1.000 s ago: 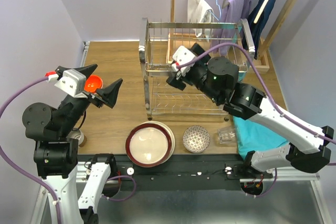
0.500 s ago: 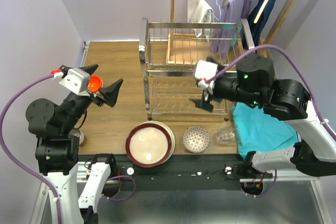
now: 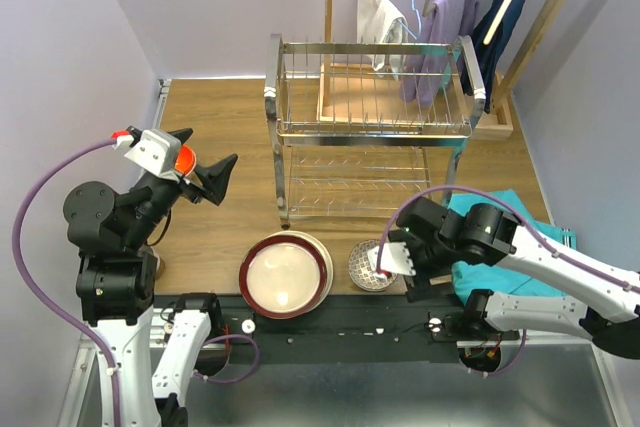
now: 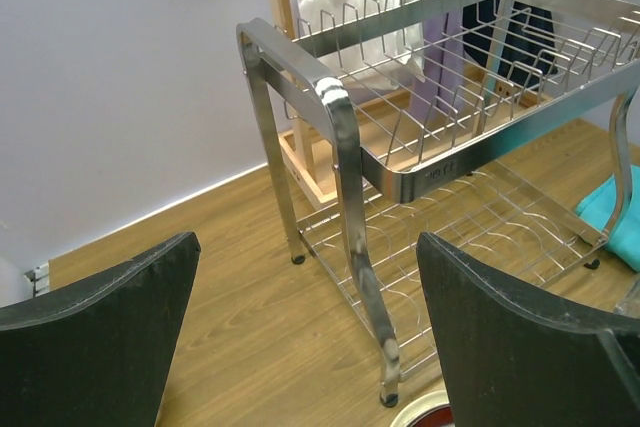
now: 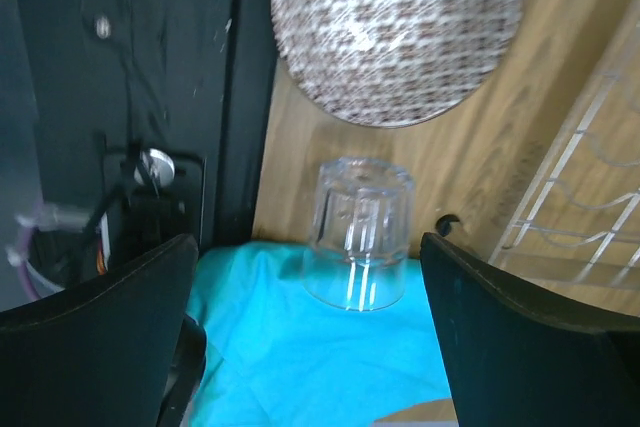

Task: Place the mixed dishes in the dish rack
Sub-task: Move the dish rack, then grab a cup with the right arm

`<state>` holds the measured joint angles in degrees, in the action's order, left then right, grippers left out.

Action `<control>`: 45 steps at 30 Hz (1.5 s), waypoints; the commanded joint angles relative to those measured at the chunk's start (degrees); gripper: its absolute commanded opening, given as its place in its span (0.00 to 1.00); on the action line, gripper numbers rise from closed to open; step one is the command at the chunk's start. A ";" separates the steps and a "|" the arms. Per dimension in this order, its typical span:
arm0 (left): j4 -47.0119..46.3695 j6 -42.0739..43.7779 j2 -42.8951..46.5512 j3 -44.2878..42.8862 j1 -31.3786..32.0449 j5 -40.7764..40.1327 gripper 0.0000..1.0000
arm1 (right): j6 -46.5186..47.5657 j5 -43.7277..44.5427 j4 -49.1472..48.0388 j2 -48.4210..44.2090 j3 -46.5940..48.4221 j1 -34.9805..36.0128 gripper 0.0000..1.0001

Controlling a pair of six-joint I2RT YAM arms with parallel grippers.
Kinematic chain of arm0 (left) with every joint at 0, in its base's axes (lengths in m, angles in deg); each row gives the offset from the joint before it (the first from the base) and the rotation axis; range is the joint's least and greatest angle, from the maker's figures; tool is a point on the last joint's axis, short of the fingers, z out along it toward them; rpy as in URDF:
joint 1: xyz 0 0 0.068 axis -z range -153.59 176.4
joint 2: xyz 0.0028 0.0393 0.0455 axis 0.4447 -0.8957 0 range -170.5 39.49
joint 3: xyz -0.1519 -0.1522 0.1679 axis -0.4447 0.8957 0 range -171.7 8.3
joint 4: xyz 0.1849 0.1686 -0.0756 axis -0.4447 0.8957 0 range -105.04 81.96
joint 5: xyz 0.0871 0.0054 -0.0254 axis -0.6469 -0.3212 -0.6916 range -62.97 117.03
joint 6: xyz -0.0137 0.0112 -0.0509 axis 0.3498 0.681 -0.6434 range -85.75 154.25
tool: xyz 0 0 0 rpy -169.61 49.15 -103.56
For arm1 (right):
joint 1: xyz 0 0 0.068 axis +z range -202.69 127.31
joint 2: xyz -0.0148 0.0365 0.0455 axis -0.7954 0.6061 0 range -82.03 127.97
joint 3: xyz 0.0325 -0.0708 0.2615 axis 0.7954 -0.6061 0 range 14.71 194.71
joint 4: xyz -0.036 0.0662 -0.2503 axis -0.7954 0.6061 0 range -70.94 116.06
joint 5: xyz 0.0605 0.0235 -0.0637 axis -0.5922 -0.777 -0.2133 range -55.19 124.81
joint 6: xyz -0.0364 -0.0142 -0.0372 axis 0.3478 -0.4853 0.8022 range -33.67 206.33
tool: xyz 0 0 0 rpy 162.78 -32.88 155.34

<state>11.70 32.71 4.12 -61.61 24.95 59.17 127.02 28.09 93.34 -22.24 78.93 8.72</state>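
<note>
The chrome dish rack [image 3: 372, 129] stands mid-table with both tiers bare; it fills the left wrist view [image 4: 440, 127]. A stack of plates [image 3: 285, 275], dark-red-rimmed on top, lies near the front edge. My left gripper [image 3: 203, 159] hovers open left of the rack [image 4: 310, 347], holding nothing, with an orange bowl [image 3: 184, 159] behind it. My right gripper [image 3: 405, 272] is low at the front edge, open [image 5: 310, 347]. Between and beyond its fingers an upturned clear glass [image 5: 358, 232] rests at the edge of a teal cloth. The patterned bowl [image 5: 398, 27] lies just past it.
A teal cloth [image 3: 505, 222] covers the table's right front. A wooden clothes stand with hanging garments [image 3: 470, 7] is behind the rack. The purple wall runs along the left. The black base rail [image 5: 170, 97] borders the near edge.
My right arm swung from the rack's upper tier down to the front edge, over the glass and patterned bowl. The left arm shifted only slightly.
</note>
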 commanded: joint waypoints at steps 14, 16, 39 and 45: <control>0.33 -1.89 -0.48 2.23 -2.85 1.70 0.99 | 7.91 2.86 -12.57 3.75 -15.54 -5.67 1.00; 0.85 -1.62 -0.57 1.88 -2.85 1.96 0.99 | 8.62 2.68 -13.80 5.76 -15.18 -9.62 1.00; 1.47 -3.64 0.57 2.23 -5.40 3.28 0.99 | 10.47 6.36 -21.00 13.50 -22.12 -16.14 1.00; 1.47 -4.35 0.57 1.97 -6.11 3.72 0.99 | 10.11 9.53 -23.21 15.97 -24.41 -16.23 1.00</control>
<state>12.55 29.67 4.03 -59.28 19.66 61.16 138.15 34.14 72.94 -7.49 56.68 -7.06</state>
